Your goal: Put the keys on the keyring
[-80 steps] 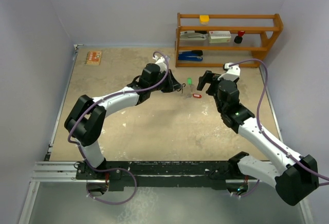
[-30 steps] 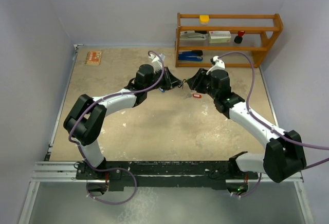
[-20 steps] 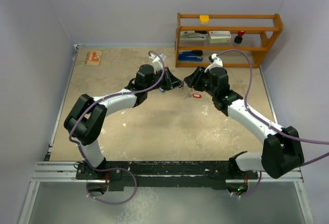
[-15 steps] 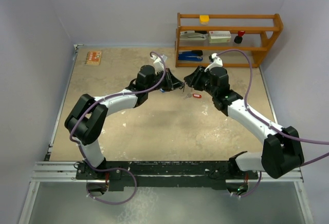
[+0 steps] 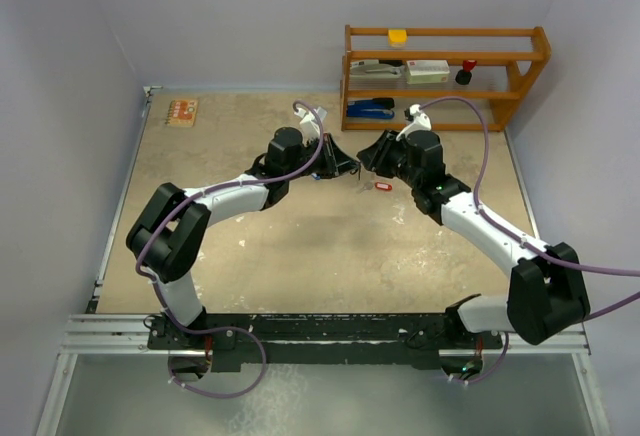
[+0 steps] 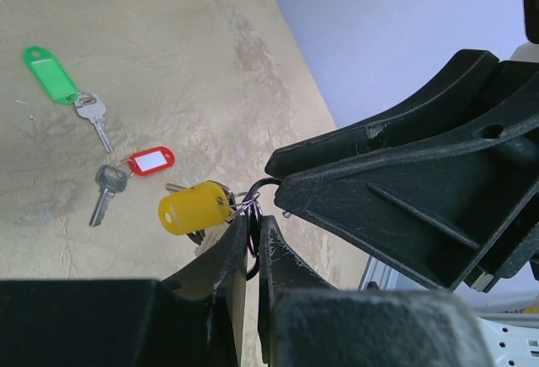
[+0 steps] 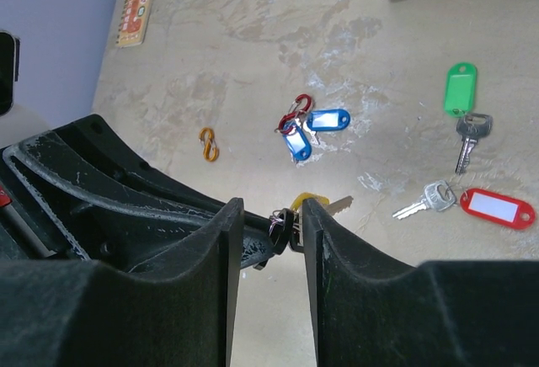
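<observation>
The left end effector (image 6: pixel 254 229) pinched the keyring (image 6: pixel 246 207) bearing a yellow-tagged key (image 6: pixel 194 209); the right end effector (image 7: pixel 269 212) stood unclenched around that ring.

Shelf (image 5: pixel 445 76) behind keys (image 5: pixel 381 186) — bare table (image 5: pixel 330 251) nearside

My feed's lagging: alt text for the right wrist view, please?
The right claw, open, straddles the keyring with a yellow tag that the shut left claw holds. On the table beyond lie a green-tagged key, a red-tagged key, two blue-tagged keys and an orange clip.
</observation>
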Motion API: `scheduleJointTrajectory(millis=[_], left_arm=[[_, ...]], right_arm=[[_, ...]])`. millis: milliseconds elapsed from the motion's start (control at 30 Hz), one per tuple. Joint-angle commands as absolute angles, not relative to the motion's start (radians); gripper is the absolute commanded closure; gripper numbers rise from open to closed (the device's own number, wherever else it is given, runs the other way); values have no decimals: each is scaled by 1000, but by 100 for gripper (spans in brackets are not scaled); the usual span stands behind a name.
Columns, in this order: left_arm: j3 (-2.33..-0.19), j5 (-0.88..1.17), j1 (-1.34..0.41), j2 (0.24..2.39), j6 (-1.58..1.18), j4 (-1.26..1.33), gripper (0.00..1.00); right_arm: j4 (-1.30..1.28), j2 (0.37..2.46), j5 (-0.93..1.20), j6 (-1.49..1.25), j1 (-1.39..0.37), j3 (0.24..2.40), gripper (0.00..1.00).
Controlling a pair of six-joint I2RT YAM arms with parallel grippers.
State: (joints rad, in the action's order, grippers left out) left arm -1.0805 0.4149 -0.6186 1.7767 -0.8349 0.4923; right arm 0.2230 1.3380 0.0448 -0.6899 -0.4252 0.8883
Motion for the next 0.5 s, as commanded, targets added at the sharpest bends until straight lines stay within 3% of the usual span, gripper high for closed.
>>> scheduleJointTrajectory(millis=[0, 467], left_arm=[[-1097, 418, -624, 1754, -826, 563, 96], [-1075, 401, -624, 1725, -830, 594, 96]], right_arm=[[254, 1338, 59, -705, -423, 931, 65], [252, 1344, 81, -721, -423, 919, 72]])
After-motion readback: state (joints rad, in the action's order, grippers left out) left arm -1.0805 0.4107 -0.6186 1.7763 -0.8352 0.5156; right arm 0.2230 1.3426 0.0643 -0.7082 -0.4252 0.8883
